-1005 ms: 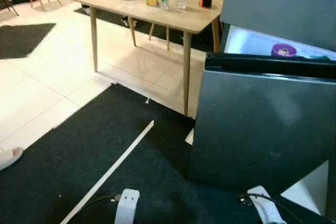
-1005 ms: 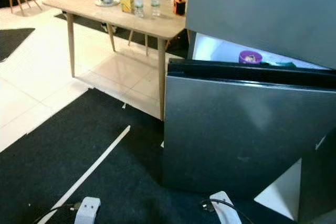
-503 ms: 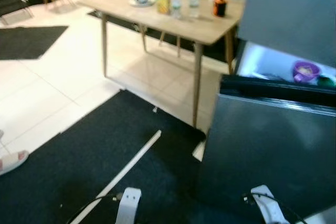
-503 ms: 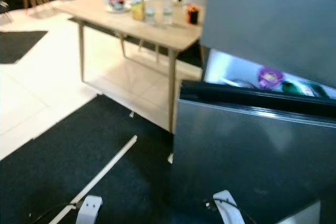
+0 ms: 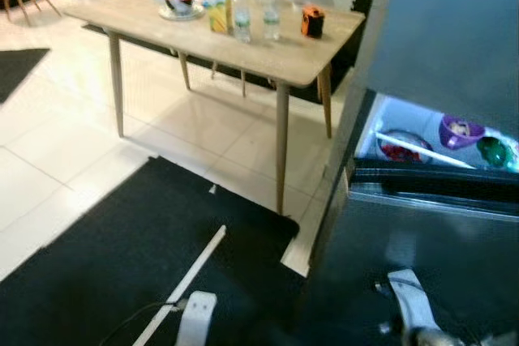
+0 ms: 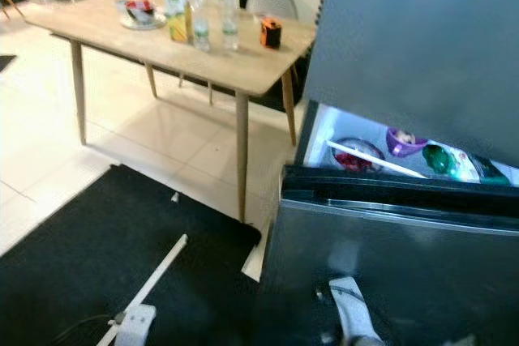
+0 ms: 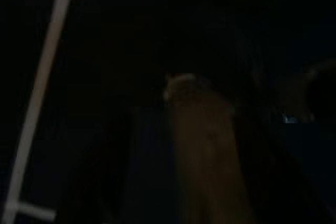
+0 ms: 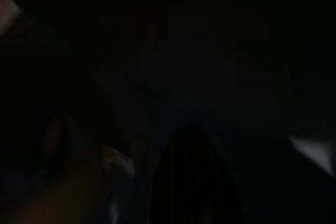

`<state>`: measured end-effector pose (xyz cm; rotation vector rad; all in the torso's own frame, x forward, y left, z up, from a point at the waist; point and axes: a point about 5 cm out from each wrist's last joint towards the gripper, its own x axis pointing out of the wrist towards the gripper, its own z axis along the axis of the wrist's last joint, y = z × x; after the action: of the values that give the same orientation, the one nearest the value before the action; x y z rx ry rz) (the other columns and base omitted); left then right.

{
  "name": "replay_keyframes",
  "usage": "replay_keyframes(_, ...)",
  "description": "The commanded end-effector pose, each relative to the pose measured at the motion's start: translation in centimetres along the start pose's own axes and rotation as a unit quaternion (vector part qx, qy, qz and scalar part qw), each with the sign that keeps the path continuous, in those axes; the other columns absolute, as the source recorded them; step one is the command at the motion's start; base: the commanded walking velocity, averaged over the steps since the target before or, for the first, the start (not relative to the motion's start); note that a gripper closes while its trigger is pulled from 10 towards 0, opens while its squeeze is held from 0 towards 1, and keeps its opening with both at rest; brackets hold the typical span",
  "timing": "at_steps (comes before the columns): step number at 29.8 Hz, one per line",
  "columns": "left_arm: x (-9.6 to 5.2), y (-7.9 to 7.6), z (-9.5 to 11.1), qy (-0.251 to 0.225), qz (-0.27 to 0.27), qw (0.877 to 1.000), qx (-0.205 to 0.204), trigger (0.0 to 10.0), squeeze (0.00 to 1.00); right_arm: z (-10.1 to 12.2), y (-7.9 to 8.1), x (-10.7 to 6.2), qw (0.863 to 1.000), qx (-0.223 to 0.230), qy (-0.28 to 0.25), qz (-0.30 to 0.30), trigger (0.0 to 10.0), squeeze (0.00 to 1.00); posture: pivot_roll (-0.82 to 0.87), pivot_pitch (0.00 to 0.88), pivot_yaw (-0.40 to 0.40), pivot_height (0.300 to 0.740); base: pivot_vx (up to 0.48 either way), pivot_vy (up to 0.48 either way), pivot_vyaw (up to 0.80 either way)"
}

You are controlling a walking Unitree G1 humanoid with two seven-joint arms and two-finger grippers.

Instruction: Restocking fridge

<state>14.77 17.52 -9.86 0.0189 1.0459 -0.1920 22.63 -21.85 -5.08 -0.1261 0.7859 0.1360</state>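
Since one second before, the view had turned so the fridge showed its lit shelf; I judged it best to fetch bottles from the worktop, with each hand's grip impossible to tell.

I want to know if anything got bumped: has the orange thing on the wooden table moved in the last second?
No. The orange object sits at the same table corner beside the bottles; the whole picture shifted, so the camera moved.
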Motion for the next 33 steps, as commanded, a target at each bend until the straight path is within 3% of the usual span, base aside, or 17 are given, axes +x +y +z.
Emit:
replay_keyframes(1,-0.1,-0.1,-0.9,0.016,0.000,1.000,0.001,10.0,0.00,3.8,-1.5,0.2,0.996,0.016,-0.082,-0.017,10.0,0.00,-0.05,0.016,-0.003,0.740,0.000,0.000,0.00)
replay_keyframes(3,-0.1,-0.1,-0.9,0.016,0.000,1.000,0.001,10.0,0.00,4.7,-1.7,0.2,0.995,0.018,-0.098,-0.020,10.0,0.00,-0.05,0.017,-0.003,0.740,0.000,0.000,0.00)
replay_keyframes(6,-0.1,0.0,-0.9,0.015,0.001,1.000,-0.002,10.0,0.00,9.2,-2.5,0.2,0.985,0.009,-0.167,-0.037,10.0,0.00,-0.05,0.021,-0.005,0.740,0.000,0.000,0.00)
replay_keyframes(8,-0.2,0.0,-0.9,0.015,0.001,1.000,-0.002,10.0,0.00,10.1,-2.6,0.2,0.983,0.005,-0.181,-0.042,10.0,0.00,-0.05,0.021,-0.005,0.740,0.000,0.000,0.00)
replay_keyframes(9,-0.2,0.0,-0.9,0.015,0.001,1.000,-0.003,10.0,0.00,12.8,-2.8,0.0,0.975,-0.006,-0.217,-0.058,10.0,0.00,-0.04,0.021,-0.007,0.740,0.000,0.000,0.00)
replay_keyframes(11,-0.2,0.0,-0.9,0.014,0.001,1.000,-0.004,10.0,0.00,15.2,-2.8,-0.3,0.965,-0.003,-0.254,-0.057,10.0,0.00,-0.04,0.021,-0.011,0.740,0.000,0.000,0.00)
replay_keyframes(16,-0.2,0.0,-1.1,0.013,0.003,1.000,-0.011,10.0,0.00,17.5,-2.1,-0.6,0.956,-0.019,-0.289,-0.042,10.0,0.00,-0.03,0.022,-0.018,0.740,0.000,0.000,0.00)
replay_keyframes(19,-0.2,-0.1,-1.2,0.014,0.004,1.000,-0.014,10.0,0.00,16.7,-1.2,-0.2,0.961,-0.034,-0.274,-0.022,10.0,0.00,-0.02,0.024,-0.026,0.740,0.000,0.000,0.00)
replay_keyframes(26,-0.3,-0.3,-1.9,0.020,0.003,1.000,-0.018,10.0,0.00,11.6,0.7,0.9,0.980,-0.044,-0.195,0.014,10.0,0.00,-0.02,0.030,-0.023,0.740,0.000,0.000,0.00)
replay_keyframes(28,-0.3,-0.3,-1.9,0.020,0.003,1.000,-0.018,10.0,0.00,11.6,0.7,0.9,0.980,-0.044,-0.195,0.014,10.0,0.00,-0.02,0.030,-0.023,0.740,0.000,0.000,0.00)
replay_keyframes(33,-0.5,-0.1,-2.2,0.024,0.004,1.000,-0.006,10.0,0.00,6.3,1.4,1.2,0.994,-0.042,-0.099,0.011,10.0,0.00,-0.03,0.046,-0.010,0.740,0.000,0.000,0.00)
